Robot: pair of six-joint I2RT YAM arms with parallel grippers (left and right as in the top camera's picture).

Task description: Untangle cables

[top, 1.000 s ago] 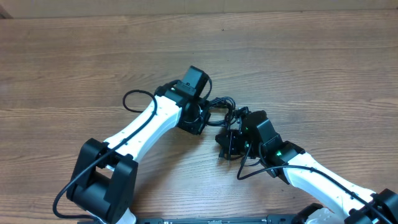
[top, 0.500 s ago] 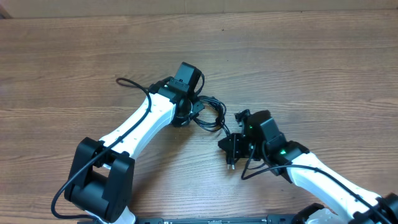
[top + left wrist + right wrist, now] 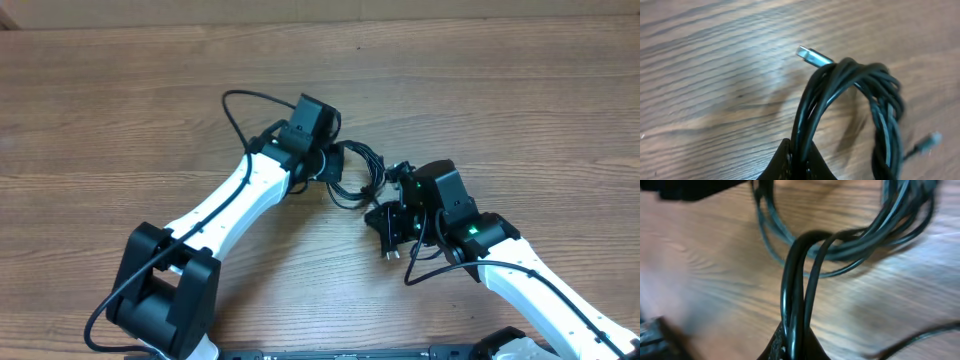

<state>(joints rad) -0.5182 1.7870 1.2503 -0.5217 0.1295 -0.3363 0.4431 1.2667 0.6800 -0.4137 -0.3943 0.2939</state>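
A tangle of thin black cables (image 3: 355, 175) hangs between my two grippers over the wooden table. My left gripper (image 3: 322, 165) is shut on a bundle of cable loops (image 3: 840, 95), and a silver plug (image 3: 812, 56) sticks out past the bundle. A second small plug (image 3: 929, 141) shows at the lower right of the left wrist view. My right gripper (image 3: 392, 205) is shut on several cable strands (image 3: 800, 280), which rise from its jaws (image 3: 795, 347) into the coil (image 3: 865, 235). Both bundles are held above the table.
The wooden table (image 3: 520, 110) spreads all round the grippers. A thicker black arm wire (image 3: 240, 110) arcs behind the left arm, and another (image 3: 430, 265) loops by the right wrist. A white object (image 3: 515, 348) shows at the bottom right edge.
Both grippers have shifted slightly up with the cables, the right one also slightly right. The left arm's wire loop has swung from the left to above the arm. The tangle stays stretched between them.
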